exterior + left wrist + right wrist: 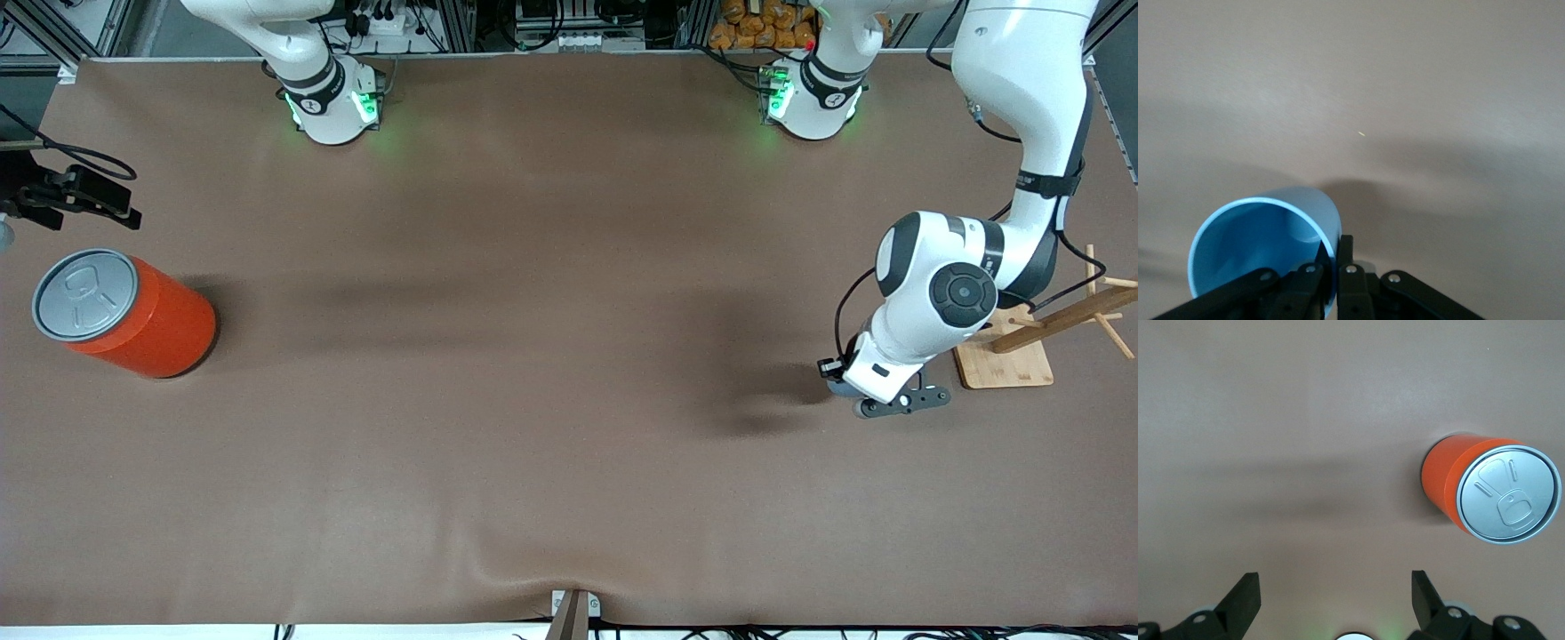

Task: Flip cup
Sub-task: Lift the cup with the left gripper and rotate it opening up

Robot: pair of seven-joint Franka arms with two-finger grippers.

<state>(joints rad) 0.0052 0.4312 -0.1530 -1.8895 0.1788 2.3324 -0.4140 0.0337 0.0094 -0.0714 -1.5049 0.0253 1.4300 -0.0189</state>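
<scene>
Left jaws [1336,267] pinched on cup [1265,247] rim, wall between fingers.

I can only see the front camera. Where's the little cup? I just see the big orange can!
Observer: The left wrist view shows the cup. The left gripper is shut on its rim, one finger inside.
Operator: Is it upside down?
Observer: That view looks into its open mouth, bright blue inside. I cannot tell its tilt.
Operator: What's the other hand doing?
Observer: The right gripper is open, holding nothing, over the table beside the orange can.
</scene>
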